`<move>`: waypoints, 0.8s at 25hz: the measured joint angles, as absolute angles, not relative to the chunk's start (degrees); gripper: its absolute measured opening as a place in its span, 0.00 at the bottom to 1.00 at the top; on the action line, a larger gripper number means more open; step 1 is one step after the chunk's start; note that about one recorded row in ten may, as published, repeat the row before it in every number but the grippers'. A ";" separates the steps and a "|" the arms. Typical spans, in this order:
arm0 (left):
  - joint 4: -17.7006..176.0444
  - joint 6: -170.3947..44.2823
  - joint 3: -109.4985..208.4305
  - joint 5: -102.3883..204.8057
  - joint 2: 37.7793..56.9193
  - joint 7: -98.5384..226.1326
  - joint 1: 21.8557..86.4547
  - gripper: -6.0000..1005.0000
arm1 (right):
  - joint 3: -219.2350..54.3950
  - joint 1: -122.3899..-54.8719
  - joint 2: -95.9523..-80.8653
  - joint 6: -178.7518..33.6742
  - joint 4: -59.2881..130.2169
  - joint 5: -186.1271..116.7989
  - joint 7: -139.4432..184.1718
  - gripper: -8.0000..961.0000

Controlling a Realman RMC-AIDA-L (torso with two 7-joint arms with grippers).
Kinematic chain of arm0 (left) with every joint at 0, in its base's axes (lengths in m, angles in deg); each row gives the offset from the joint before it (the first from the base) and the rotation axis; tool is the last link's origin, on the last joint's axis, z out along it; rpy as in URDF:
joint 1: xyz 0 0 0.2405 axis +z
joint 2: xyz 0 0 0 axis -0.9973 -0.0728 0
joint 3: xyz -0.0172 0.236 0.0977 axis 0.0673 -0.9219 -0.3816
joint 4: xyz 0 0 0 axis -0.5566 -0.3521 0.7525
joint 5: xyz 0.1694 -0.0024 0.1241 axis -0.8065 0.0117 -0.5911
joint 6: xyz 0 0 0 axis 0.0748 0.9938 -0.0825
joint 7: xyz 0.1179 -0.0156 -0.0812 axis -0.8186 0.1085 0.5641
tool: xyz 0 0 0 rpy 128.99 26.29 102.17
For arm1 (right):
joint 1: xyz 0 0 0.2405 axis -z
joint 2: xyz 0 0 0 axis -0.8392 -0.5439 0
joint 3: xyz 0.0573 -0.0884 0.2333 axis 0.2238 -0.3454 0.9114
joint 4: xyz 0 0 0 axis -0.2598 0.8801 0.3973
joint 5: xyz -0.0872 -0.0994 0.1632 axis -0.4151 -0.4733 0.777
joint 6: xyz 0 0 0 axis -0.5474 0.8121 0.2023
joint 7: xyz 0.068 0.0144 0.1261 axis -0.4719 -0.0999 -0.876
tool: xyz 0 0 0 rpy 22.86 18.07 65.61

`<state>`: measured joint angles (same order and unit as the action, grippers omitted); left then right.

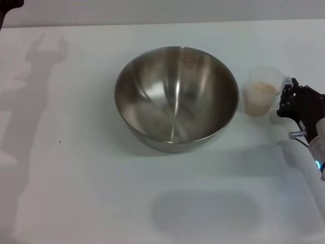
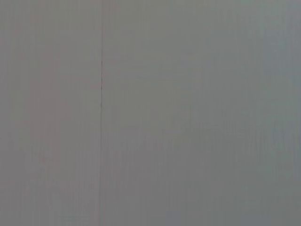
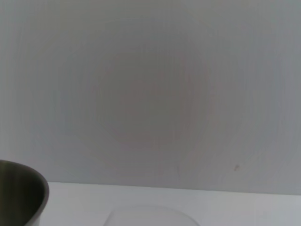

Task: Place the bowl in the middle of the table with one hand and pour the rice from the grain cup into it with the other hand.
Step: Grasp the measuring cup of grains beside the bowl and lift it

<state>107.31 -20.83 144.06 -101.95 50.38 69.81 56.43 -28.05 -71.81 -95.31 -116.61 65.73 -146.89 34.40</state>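
The large steel bowl point(image 1: 176, 99) stands upright in the middle of the white table point(image 1: 76, 168); I see no rice in it. Its rim also shows in the right wrist view point(image 3: 21, 193). The small clear grain cup point(image 1: 263, 91) stands on the table just right of the bowl, about half full of pale rice point(image 1: 260, 94). Its rim shows faintly in the right wrist view point(image 3: 150, 214). My right gripper point(image 1: 285, 100) is at the cup's right side, close to its handle. My left gripper is out of view; only a dark bit of that arm point(image 1: 10, 5) shows at the far left corner.
The left arm's shadow point(image 1: 35, 96) falls on the left of the table. The table's right edge lies close behind the right arm. The left wrist view shows only a plain grey wall point(image 2: 188, 113).
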 joint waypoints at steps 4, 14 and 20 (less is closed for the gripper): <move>107.30 -20.76 144.06 -101.95 50.38 69.81 56.61 0.53 | -28.05 -71.87 -95.31 -116.72 65.75 -146.87 34.41 0.09; 107.38 -19.87 144.06 -101.86 50.38 69.81 57.04 0.53 | -27.85 -72.06 -95.31 -116.93 65.64 -146.86 34.40 0.03; 107.40 -19.78 144.06 -101.80 50.38 69.83 57.08 0.53 | -27.82 -72.05 -95.35 -118.01 65.28 -146.83 34.41 0.03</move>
